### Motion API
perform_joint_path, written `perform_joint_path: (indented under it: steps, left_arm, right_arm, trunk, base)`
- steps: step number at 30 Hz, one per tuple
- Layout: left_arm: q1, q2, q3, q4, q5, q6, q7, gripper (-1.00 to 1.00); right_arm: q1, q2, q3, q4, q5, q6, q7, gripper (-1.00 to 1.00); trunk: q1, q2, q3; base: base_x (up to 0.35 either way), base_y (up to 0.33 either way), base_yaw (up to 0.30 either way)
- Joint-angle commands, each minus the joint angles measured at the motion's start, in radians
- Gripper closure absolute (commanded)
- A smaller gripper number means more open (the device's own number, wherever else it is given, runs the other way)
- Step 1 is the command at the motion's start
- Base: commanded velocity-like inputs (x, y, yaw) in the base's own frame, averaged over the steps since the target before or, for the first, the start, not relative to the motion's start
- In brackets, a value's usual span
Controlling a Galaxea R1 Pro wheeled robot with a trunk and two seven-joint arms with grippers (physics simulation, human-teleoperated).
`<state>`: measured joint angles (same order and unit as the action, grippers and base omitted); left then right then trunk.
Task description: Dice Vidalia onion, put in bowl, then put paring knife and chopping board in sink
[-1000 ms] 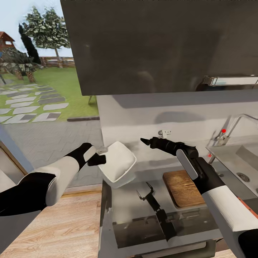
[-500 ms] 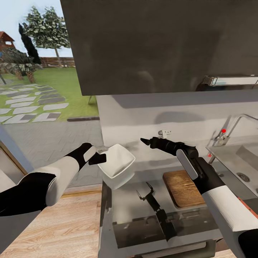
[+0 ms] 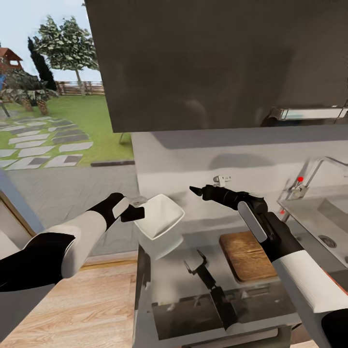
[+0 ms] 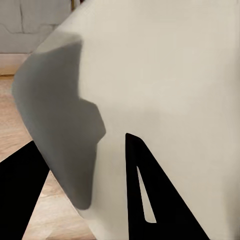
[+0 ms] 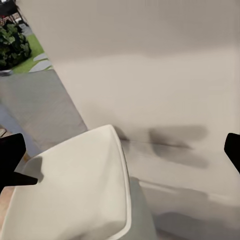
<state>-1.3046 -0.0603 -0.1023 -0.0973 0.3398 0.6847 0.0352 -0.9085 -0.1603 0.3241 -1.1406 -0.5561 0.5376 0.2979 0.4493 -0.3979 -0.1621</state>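
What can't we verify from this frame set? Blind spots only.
- Onion and paring knife: not identifiable; the sink is cut off by the head view's right edge.
- Chopping board: its near right corner is hidden by the right forearm, head view.
- Right gripper: opening unclear in the head view; the right wrist view shows fingers at opposite edges.
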Motion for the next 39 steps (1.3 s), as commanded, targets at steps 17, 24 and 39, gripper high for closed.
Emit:
perform_joint_path:
  steps: [17, 24, 39]
  left_arm:
    - [-0.001, 0.004, -0.006, -0.002, 0.012, -0.037, -0.036, 1.0]
    - [-0.001, 0.006, -0.006, -0.002, 0.012, -0.04, -0.046, 1.0]
    - [-0.001, 0.004, -0.009, -0.001, 0.012, -0.037, -0.104, 1.0]
  right_arm:
    - [-0.001, -0.001, 0.001, -0.001, -0.004, 0.004, 0.0, -1.0]
    - [-0.001, -0.001, 0.001, -0.001, -0.004, 0.004, 0.0, -1.0]
    - [-0.001, -0.001, 0.001, -0.001, -0.004, 0.004, 0.0, -1.0]
  trunk:
    - [0.001, -0.002, 0.026]
    - [0.001, -0.002, 0.037]
    - [0.001, -0.002, 0.051]
  base:
    - [0.0, 0.0, 0.0]
    - [0.0, 0.0, 0.0]
    - [0.0, 0.0, 0.0]
